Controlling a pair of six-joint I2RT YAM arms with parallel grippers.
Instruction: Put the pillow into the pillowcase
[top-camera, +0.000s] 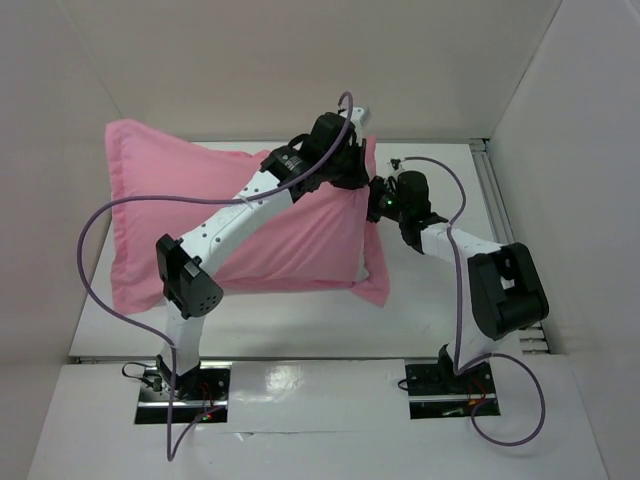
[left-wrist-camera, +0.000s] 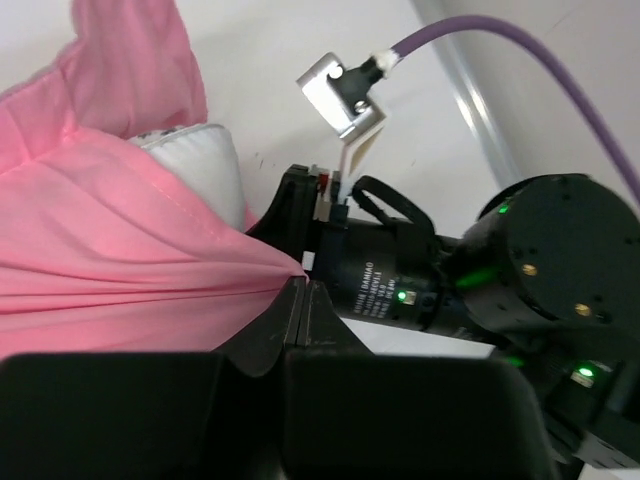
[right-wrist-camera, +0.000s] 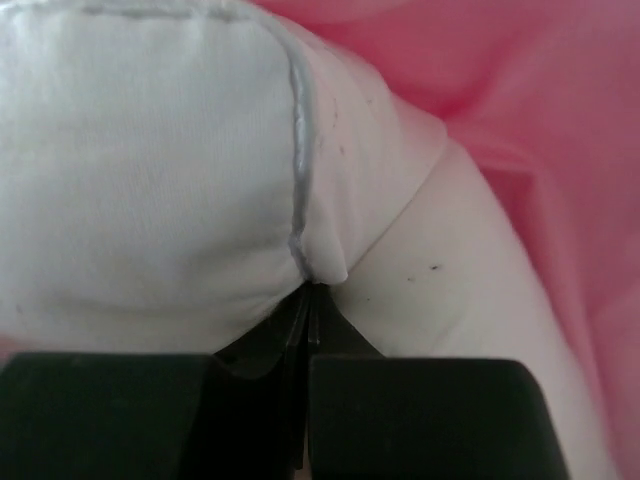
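Several lines of small white print are seen on the black wrist housing (left-wrist-camera: 385, 285) of the right arm in the left wrist view. The letters are too small to be read, and green lights are lit close by. A purple cable (left-wrist-camera: 520, 50) and a bent metal bracket (left-wrist-camera: 340, 90) are shown above it.

The pillowcase (top-camera: 150, 210) is seen from above as a plump pink shape with a flat hem around its edge. It lies on the white table (top-camera: 420, 300), left of centre, with the left arm stretched across it. Its open end is turned to the right, where loose pink cloth trails toward the near side.

The pillow (right-wrist-camera: 150, 170) is mostly hidden from above. The wrist views show more of it: in the left wrist view a white corner is seen poking out of the pink opening, and in the right wrist view plain white cloth with a stitched seam is shown, with pink cloth behind it.

The left gripper (left-wrist-camera: 303, 290) is closed, and a fold of the pillowcase edge is pinched between its fingers. The right gripper (right-wrist-camera: 310, 295) is closed too, with a tuck of the pillow's white cloth held at its tips.
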